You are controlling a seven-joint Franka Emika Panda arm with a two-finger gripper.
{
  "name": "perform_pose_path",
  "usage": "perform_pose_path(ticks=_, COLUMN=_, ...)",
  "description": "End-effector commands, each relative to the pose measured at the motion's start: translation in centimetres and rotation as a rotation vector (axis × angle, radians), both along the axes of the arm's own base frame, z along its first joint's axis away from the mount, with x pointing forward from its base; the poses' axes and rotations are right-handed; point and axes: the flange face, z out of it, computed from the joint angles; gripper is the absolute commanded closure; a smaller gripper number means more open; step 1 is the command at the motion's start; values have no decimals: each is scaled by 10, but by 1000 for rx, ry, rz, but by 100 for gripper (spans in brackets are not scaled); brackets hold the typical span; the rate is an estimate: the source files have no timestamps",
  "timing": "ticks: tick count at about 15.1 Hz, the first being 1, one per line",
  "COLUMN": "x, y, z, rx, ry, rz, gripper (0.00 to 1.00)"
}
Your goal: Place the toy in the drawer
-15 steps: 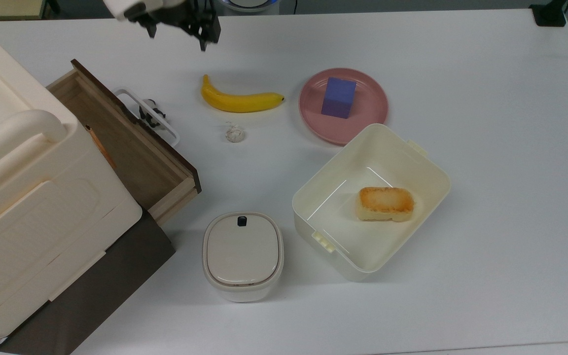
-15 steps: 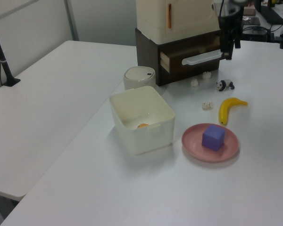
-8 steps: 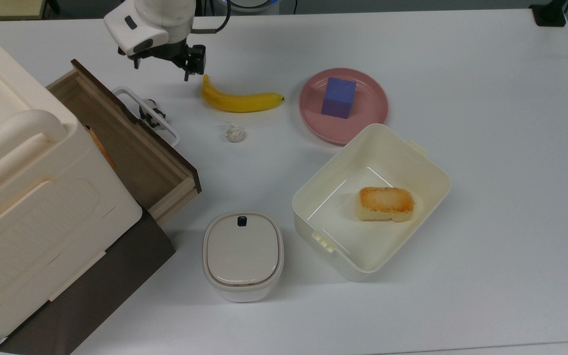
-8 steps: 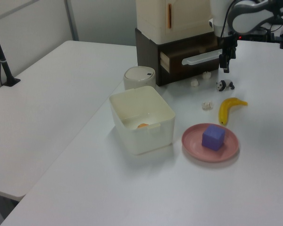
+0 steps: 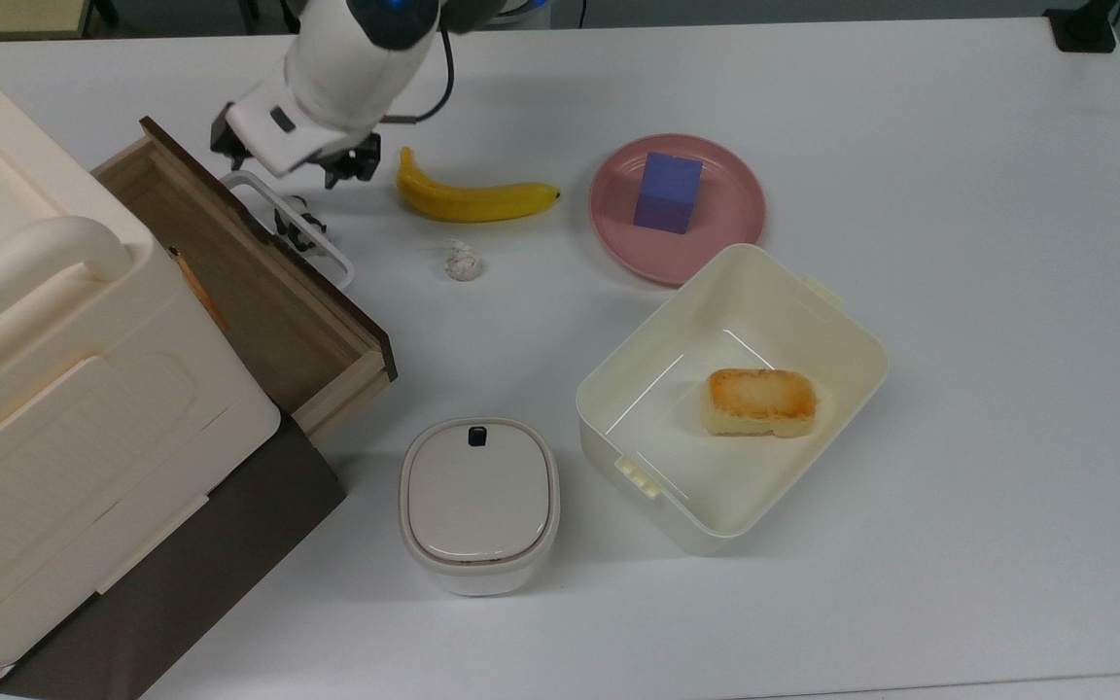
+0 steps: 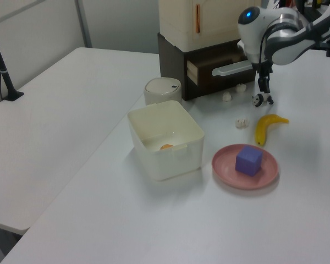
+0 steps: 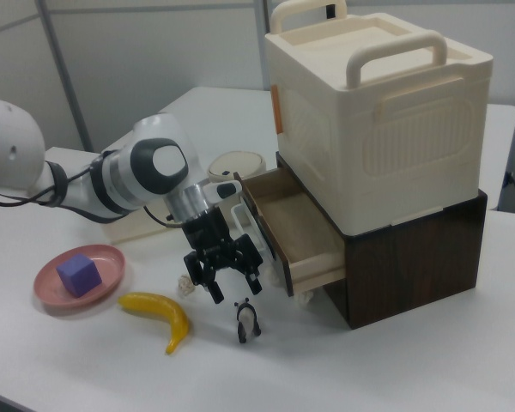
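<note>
The toy (image 7: 246, 321), a tiny black-and-white panda, stands upright on the white table just in front of the drawer; in the top view the toy (image 5: 298, 220) is partly behind the white loop handle (image 5: 293, 228). The drawer (image 7: 285, 225) is pulled out, its wood-lined inside (image 5: 249, 292) bare. My gripper (image 7: 234, 287) hangs open just above the toy, fingers pointing down, nothing between them. In the left view the gripper (image 6: 262, 89) is right over the toy (image 6: 262, 99).
A banana (image 5: 472, 199) and a small whitish ball (image 5: 464, 263) lie to the top view's right of the toy. Further off are a pink plate (image 5: 618, 185) with a blue cube (image 5: 667, 192), a cream bin (image 5: 852, 321) holding bread, and a lidded container (image 5: 478, 501).
The arm has come down and moved toward the top view's left, from near the banana's tip to just above the toy. Nothing on the table has moved.
</note>
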Motion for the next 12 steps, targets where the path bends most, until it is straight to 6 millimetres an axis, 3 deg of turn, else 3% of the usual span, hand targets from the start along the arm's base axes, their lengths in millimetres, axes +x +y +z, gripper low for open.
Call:
perform_pose_path(ticks=1, x=3, y=-2, z=-11, rx=-8, ry=-7, rz=35, gripper=0)
perform_pose_path(ticks=6, x=4, y=4, z=-41, rx=-40, ry=57, rz=78, gripper=0)
perform_pose_path(ticks=10, x=7, y=9, z=-54, rx=-38, ry=76, rz=94, gripper=0)
perform_pose_path(ticks=11, x=7, y=13, z=-57, rx=-38, ry=83, rz=104, gripper=1)
perform_pose_path(ticks=12, x=8, y=15, z=-60, rx=-40, ry=89, rz=110, gripper=11)
